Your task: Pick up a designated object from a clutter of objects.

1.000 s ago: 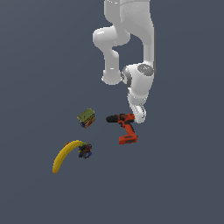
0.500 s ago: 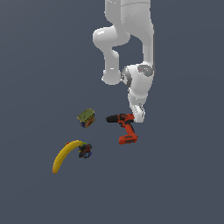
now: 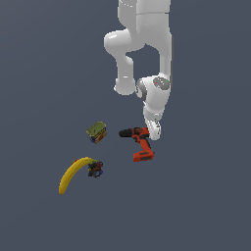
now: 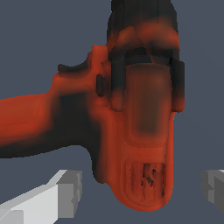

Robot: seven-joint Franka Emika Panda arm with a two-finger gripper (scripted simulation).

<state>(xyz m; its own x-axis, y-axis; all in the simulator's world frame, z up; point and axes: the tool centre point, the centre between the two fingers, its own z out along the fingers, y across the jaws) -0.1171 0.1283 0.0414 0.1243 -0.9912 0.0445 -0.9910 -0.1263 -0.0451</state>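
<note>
From the exterior view's left lie the banana [image 3: 72, 174], the tiny dark item [image 3: 95, 169], the olive-green box [image 3: 97, 132], then the drill [image 3: 139, 142] on the tabletop [image 3: 206, 196]. No object has shifted over the last second; the tool [image 3: 155, 131] still hovers at the drill's rear, spread wide astride it, fingers [image 4: 65, 192] untouching. The exterior view hides the fingertips.

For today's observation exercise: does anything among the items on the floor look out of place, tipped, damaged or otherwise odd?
Nothing looks damaged or spilled. The drill lies on its side, as do the banana and the box, which sits tilted. A tiny dark item touches the banana's end. The hand is open, its fingers either side of the drill.
</note>
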